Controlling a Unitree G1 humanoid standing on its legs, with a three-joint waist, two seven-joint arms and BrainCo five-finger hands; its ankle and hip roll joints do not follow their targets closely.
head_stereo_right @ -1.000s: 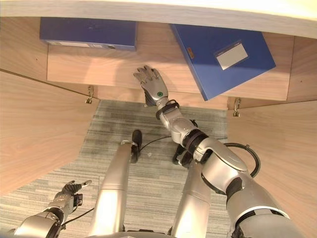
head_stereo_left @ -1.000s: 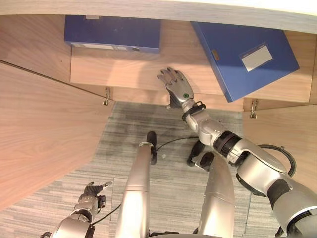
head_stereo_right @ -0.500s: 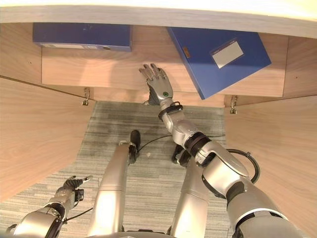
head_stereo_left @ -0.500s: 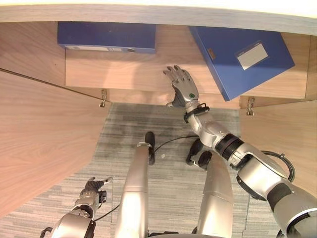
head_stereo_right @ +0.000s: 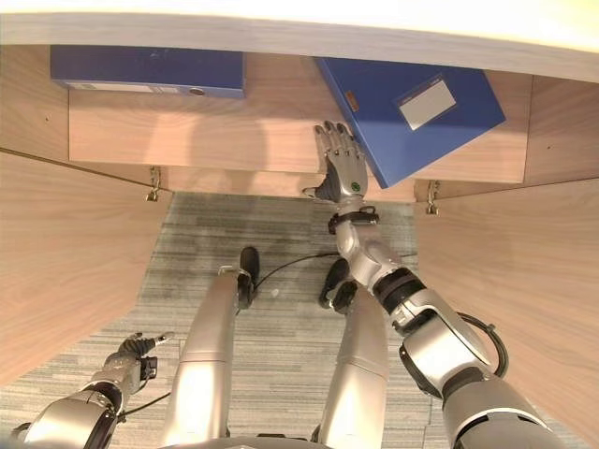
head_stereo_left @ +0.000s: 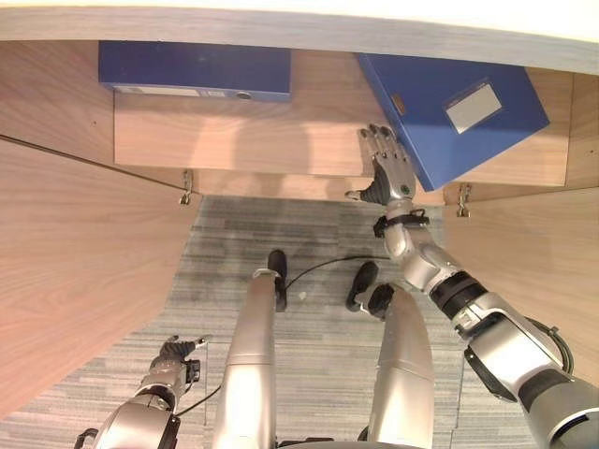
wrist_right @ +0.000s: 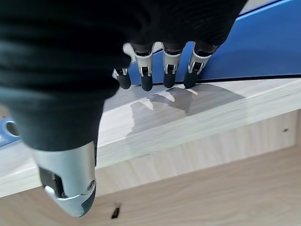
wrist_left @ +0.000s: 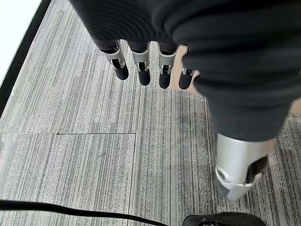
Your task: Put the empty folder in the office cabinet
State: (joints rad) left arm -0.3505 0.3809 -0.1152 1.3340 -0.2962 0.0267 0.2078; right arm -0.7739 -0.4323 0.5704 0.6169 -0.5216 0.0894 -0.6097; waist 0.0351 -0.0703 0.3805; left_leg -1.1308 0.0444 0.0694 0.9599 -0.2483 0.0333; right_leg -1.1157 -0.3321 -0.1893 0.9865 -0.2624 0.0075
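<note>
Two blue folders are noted on the cabinet shelf (head_stereo_left: 281,140): one (head_stereo_left: 194,70) at the left rear, the skewed folder (head_stereo_left: 449,108) at the right. The left hand (head_stereo_left: 173,360) hangs low, fingers relaxed. The right hand (head_stereo_left: 386,164) is held flat, fingertips against the skewed folder's edge. An off-centre push could skew it further.

Two dark blue folders (head_stereo_left: 449,103) (head_stereo_left: 195,71) lie on pale wood-grain shelf (head_stereo_left: 281,140); carpet (head_stereo_left: 309,234) is grey-striped.
</note>
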